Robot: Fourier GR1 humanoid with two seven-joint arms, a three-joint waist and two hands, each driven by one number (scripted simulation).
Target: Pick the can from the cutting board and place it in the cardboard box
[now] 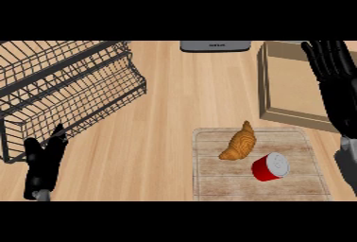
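The red can lies on the board, in its right part, just beside a croissant (the two seem not to touch). The right hand is well apart from the can, above it in the view and over the right edge of the box, with its fingers straight and holding nothing. The left hand rests at the lower left near a wire rack, with its fingers also relaxed, far from the can.
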